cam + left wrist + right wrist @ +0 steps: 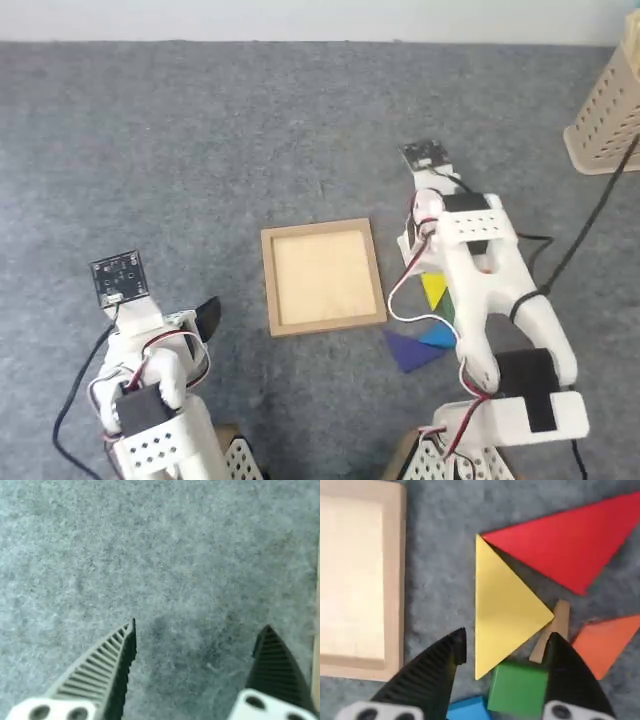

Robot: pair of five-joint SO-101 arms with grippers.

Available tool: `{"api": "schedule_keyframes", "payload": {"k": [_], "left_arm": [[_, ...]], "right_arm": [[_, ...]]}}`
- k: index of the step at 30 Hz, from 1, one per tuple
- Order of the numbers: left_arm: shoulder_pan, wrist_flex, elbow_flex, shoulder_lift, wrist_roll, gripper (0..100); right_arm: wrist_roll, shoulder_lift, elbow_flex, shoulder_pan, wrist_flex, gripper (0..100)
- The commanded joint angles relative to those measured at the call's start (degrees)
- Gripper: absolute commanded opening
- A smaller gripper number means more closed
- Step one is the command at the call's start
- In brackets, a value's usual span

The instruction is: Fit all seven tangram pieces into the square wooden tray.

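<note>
The square wooden tray (pixel 272 285) lies mid-table with nothing in it; its rim (pixel 395 580) also shows in the right wrist view. My right gripper (pixel 506 636) is open just above the piece cluster, with its fingers either side of the yellow triangle (pixel 502 610). Around that piece lie a red triangle (pixel 570 545), an orange piece (pixel 607 640), a green square (pixel 517 690), a blue piece (pixel 467 710) and a tan piece (pixel 555 630). From above, the right arm (pixel 465 240) covers much of the cluster; the yellow triangle (pixel 434 288), a light blue piece (pixel 440 335) and a dark blue triangle (pixel 408 350) show. My left gripper (pixel 199 627) is open over bare carpet, left of the tray.
Grey carpet (pixel 200 150) covers the table. A beige perforated holder (pixel 605 110) stands at the back right, with a black cable (pixel 590 220) running past it to the right arm. The wide back area is open carpet.
</note>
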Motion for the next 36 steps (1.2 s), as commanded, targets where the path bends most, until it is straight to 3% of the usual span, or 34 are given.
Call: {"api": "schedule_keyframes", "payload": {"k": [1, 10, 25, 36], "left_arm": [[0.09, -0.09, -0.75, -0.7, -0.09, 35], [0.09, -0.09, -0.75, -0.7, -0.09, 35], [0.09, -0.09, -0.75, -0.7, -0.09, 35], [0.09, -0.09, -0.75, -0.7, -0.09, 35]], "right_arm": [[0.97, -0.92, 1.49, 0.57, -2.95, 25.6], [1.05, 6.37, -0.44, 0.84, -5.93, 25.6], [1.32, -1.19, -1.93, 3.74, -5.32, 25.6], [1.49, 10.59, -5.98, 4.09, -7.43, 25.6]]}}
